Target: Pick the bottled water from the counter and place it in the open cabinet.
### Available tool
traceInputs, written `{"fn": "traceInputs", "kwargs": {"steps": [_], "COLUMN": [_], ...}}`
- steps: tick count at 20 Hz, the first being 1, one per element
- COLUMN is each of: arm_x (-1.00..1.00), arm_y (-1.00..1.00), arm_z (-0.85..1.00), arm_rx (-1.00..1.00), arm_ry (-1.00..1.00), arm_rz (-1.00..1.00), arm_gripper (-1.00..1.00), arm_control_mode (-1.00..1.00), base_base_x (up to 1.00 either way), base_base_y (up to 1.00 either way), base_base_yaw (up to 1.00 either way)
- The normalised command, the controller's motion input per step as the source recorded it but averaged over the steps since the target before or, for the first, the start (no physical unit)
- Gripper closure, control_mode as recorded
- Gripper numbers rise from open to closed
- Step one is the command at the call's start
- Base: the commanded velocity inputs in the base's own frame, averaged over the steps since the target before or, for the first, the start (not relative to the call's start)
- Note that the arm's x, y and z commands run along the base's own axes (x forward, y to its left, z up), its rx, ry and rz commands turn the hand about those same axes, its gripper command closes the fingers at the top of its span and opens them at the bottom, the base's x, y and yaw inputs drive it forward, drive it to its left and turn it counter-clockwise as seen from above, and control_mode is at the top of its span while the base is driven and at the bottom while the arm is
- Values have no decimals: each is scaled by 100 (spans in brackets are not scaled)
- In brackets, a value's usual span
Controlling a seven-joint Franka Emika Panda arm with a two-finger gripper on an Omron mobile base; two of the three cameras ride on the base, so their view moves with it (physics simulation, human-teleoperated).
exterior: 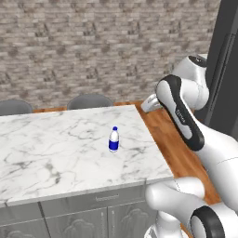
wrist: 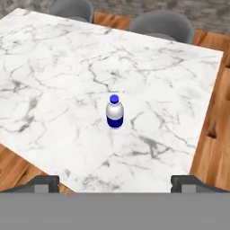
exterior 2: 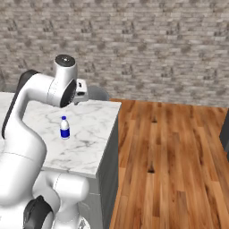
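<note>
The bottled water stands upright on the white marble counter, towards its right end, with a blue cap and a dark blue label band. It also shows in the right base view and near the middle of the hand view. My gripper hovers well above and short of the bottle, looking down at it, and it is open: its two dark fingertips stand far apart with nothing between them. The hand sits above the counter's near right end. The open cabinet is out of view.
Two grey chair backs stand behind the counter against the brick wall. Wooden floor runs along the counter's right side. A tall dark panel rises at the far right behind my arm.
</note>
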Motion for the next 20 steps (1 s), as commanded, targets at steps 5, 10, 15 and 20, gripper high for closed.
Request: {"fn": "traceInputs", "kwargs": {"steps": [5, 10, 15, 20], "arm_x": [0, 0, 1, 10], "arm_y": [8, 17, 14, 1], "arm_z": [7, 2, 0, -22], "arm_rx": [0, -1, 0, 0], "arm_ry": [13, 20, 8, -3], "arm_rz": [23, 19, 18, 13], "arm_gripper": [-100, -100, -100, -100], "arm_control_mode": [-100, -100, -100, -100], "base_base_x": [0, 0, 0, 0], "base_base_y": [0, 0, 0, 0], "base_base_yaw": [0, 0, 0, 0]}}
